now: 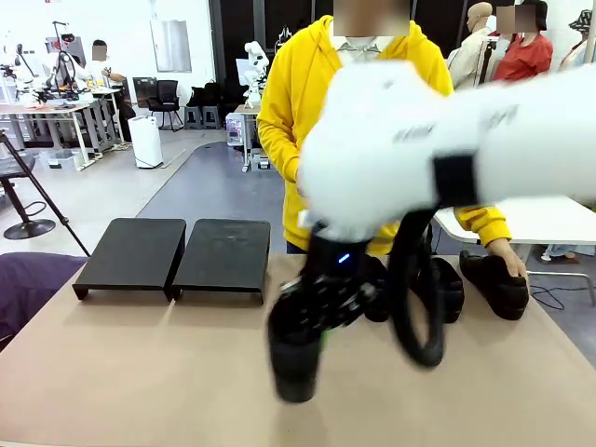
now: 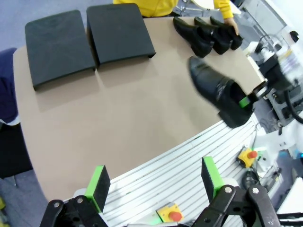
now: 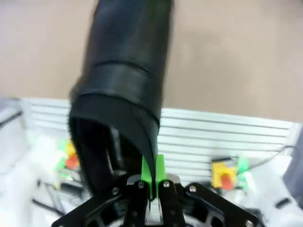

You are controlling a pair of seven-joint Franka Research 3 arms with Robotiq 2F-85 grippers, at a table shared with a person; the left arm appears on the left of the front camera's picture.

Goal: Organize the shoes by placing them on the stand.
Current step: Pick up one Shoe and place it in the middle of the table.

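Observation:
My right gripper [image 1: 321, 337] is shut on the heel rim of a black glossy shoe [image 1: 293, 358], which hangs above the near middle of the table. In the right wrist view the green pads [image 3: 152, 176] pinch that shoe [image 3: 125, 71] by its collar, toe pointing away. Three more shoes [image 1: 498, 281] stand in a row at the far right, and the person's hand [image 1: 507, 250] rests on the outermost one. The stand is two black sloped platforms [image 1: 130, 253] [image 1: 223, 256] at the far left, both bare. My left gripper [image 2: 154, 182] is open, high above the table's near edge.
A person in a yellow hoodie [image 1: 358, 74] stands at the far side. The brown tabletop [image 2: 123, 109] lies bare between the platforms [image 2: 118, 33] and the row of shoes [image 2: 208, 35]. A slatted white rail with red button boxes [image 2: 169, 213] runs along the near edge.

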